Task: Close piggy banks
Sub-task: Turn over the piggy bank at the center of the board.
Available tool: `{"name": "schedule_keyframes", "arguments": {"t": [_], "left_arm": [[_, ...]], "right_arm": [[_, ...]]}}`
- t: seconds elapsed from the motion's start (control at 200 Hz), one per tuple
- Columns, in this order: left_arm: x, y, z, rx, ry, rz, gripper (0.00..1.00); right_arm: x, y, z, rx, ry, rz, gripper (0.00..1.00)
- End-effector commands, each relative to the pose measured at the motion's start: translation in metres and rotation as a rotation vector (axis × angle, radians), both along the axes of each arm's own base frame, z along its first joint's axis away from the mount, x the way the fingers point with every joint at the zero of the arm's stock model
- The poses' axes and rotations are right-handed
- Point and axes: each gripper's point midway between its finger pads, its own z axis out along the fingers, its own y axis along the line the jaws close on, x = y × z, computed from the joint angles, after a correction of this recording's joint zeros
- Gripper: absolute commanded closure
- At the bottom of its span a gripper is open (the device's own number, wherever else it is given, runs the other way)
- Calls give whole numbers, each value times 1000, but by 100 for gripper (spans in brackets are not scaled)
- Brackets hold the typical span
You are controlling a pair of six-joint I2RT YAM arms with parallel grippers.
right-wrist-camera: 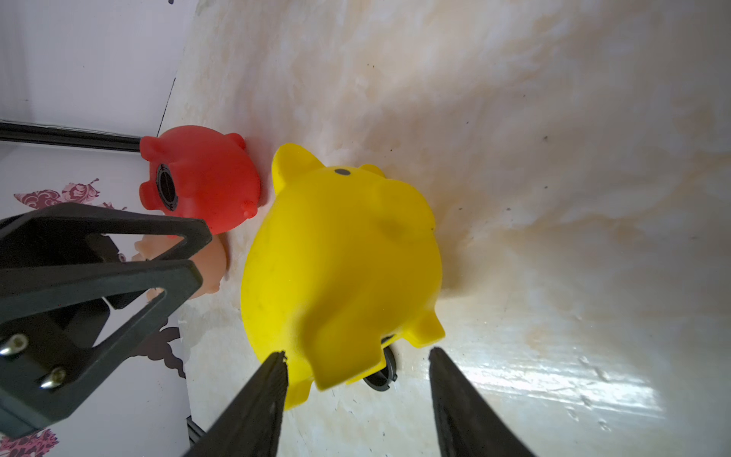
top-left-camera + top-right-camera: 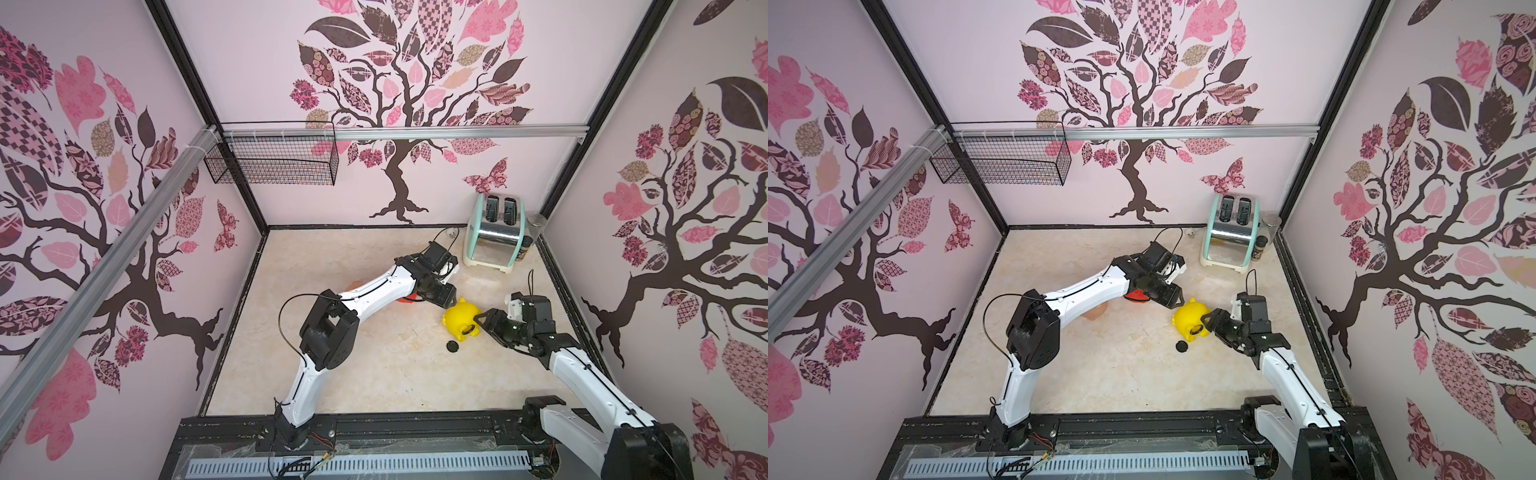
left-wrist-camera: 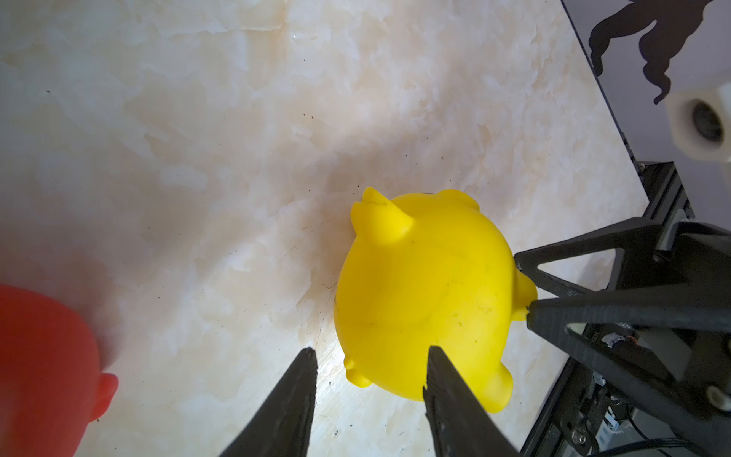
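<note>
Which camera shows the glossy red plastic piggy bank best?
Right wrist view: the red piggy bank shows body and belly hole. Left wrist catches one blurred edge; both top views, slivers under the left arm.

Both top views are bright, evenly lit and sharp, with wide-angle stretch toward the edges. In the right wrist view a white glare streak lies on the desk (image 1: 573,380), and the yellow piggy bank (image 1: 340,257) looks slightly smeared. In the left wrist view the red piggy bank (image 3: 43,356) is blurred, and a soft shadow lies beside the yellow one.
</note>
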Motion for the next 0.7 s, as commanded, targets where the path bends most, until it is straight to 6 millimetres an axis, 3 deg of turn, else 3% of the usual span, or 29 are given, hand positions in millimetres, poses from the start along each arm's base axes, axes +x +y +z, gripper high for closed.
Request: {"name": "schedule_keyframes", "arguments": {"t": [0.0, 0.32, 0.695], "left_arm": [[1, -3, -4, 4, -13, -18, 52], [0, -4, -15, 16, 8, -25, 53], [-2, -3, -26, 36, 26, -30, 53]], "right_arm": [[1, 4, 1, 35, -5, 11, 41], [2, 8, -3, 61, 7, 21, 44], [7, 15, 7, 111, -8, 33, 46]]}}
